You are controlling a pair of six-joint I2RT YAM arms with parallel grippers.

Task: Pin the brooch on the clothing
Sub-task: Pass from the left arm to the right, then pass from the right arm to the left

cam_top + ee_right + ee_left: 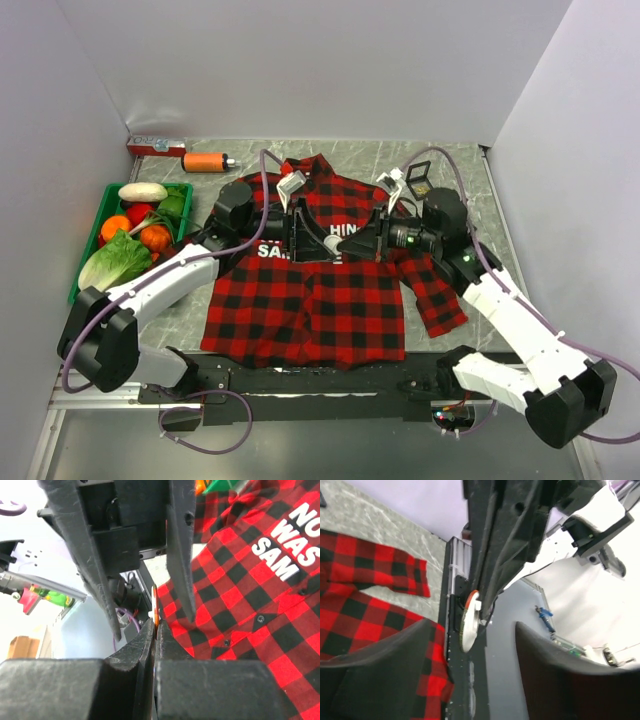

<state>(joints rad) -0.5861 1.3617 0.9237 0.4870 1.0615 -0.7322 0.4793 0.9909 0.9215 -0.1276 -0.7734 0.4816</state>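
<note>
Shirt, red-and-black plaid w/ white block lettering (320, 300), lies flat, front up, mid-table btwn both arms. Right gripper (154, 630) is clamped on thin round white-and-orange brooch (155, 605), held edge-on over shirt's chest. Left gripper (475, 625) is spread wide, one finger each side of brooch. Green plastic crate (100, 205), left of shirt, holds leafy lettuce (115, 262), white oblong veg (143, 191), red tomato (140, 212) & two orange fruits (115, 228). Small black open case (420, 181) sits by far right sleeve; contents can't tell.
</note>
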